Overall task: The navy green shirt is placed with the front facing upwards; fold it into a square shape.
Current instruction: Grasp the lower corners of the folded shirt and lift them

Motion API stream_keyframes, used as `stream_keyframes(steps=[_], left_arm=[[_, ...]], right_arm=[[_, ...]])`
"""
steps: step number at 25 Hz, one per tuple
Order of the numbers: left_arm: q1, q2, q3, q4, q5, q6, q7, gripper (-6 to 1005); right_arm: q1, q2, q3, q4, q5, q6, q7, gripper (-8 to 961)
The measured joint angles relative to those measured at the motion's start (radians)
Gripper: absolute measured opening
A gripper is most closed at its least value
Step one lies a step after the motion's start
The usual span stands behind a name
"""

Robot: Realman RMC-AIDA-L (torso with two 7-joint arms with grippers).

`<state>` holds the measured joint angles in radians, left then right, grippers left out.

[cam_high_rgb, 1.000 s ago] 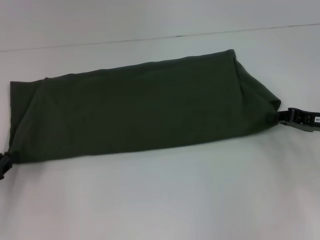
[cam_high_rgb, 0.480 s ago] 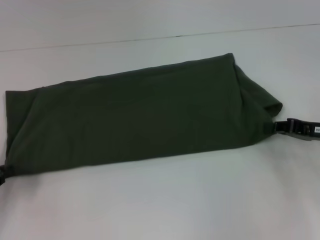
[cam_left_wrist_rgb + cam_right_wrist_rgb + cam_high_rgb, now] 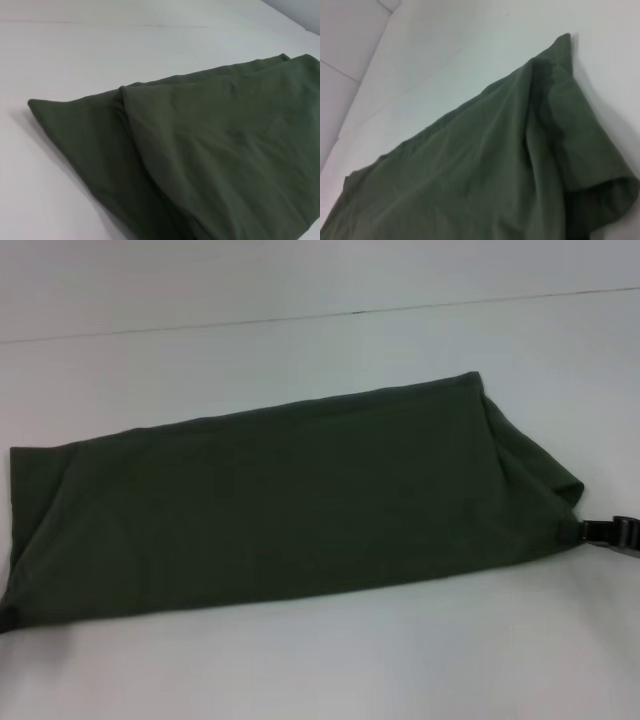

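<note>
Lying across the white worktop [image 3: 320, 670] in the head view, the dark green shirt [image 3: 280, 500] forms a long slanted band, plain green side up, with no lettering showing. Its right end tapers to a drawn-out corner that meets the right gripper [image 3: 608, 532] at the frame's right edge; only a dark bit of that gripper shows, touching the cloth, and I cannot tell whether its jaws are pinching the fabric. At the lower left corner of the band the left gripper is barely visible, if at all, so its state cannot be told either.

From the left wrist view, the shirt [image 3: 225, 150] shows two layers, one lying over the other, ending in a flat pointed corner on the worktop [image 3: 75, 50]. No jaws appear.

From the right wrist view, the shirt [image 3: 485, 165] shows a doubled edge and a raised loop of cloth at its near end, lifted off the worktop [image 3: 470, 30].

Judging by this, the lengthwise fold looks done: the shirt is a doubled strip. Folding that strip crosswise into a square appears left to do.
</note>
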<state>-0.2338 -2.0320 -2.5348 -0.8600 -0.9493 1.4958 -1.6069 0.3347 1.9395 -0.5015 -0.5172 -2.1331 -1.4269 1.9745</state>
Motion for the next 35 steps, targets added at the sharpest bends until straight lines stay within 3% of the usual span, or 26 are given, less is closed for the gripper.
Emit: stream_keyframes(steps=[3, 11, 21, 35], left_arm=[[0.010, 0.002, -0.019, -0.011, 0.017, 0.040, 0.006, 37], [0.027, 0.003, -0.074, -0.043, 0.076, 0.150, 0.015, 37], [0.037, 0.000, -0.136, -0.064, 0.149, 0.234, 0.016, 36], [0.025, 0.000, -0.146, -0.057, 0.149, 0.218, 0.005, 46]], right_arm=[[-0.032, -0.018, 0.018, -0.001, -0.005, -0.048, -0.020, 13], [-0.068, -0.033, 0.016, -0.001, -0.033, -0.125, -0.044, 13], [-0.074, -0.035, 0.019, -0.001, -0.085, -0.141, -0.046, 12], [-0.058, -0.037, 0.029, -0.001, -0.087, -0.125, -0.037, 24]])
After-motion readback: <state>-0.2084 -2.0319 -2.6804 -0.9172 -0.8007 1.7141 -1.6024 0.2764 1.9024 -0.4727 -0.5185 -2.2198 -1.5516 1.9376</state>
